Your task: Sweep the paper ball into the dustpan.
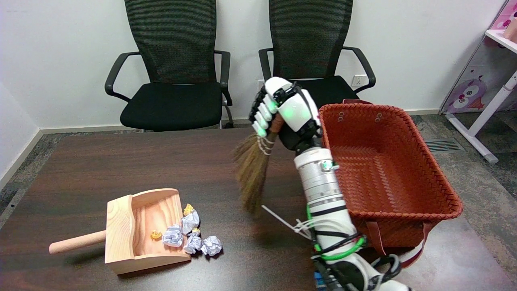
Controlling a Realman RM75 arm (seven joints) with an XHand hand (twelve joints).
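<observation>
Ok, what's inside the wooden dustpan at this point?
Inside the wooden dustpan: a small yellow scrap on its floor and a grey-white paper ball at its open mouth. More paper balls lie at the lip; the floor beneath them is covered.

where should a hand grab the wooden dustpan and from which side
Grip the round wooden handle of the dustpan, coming from the picture's left. It sticks out bare on that side, while the open mouth faces right with paper balls crowding it.
</observation>
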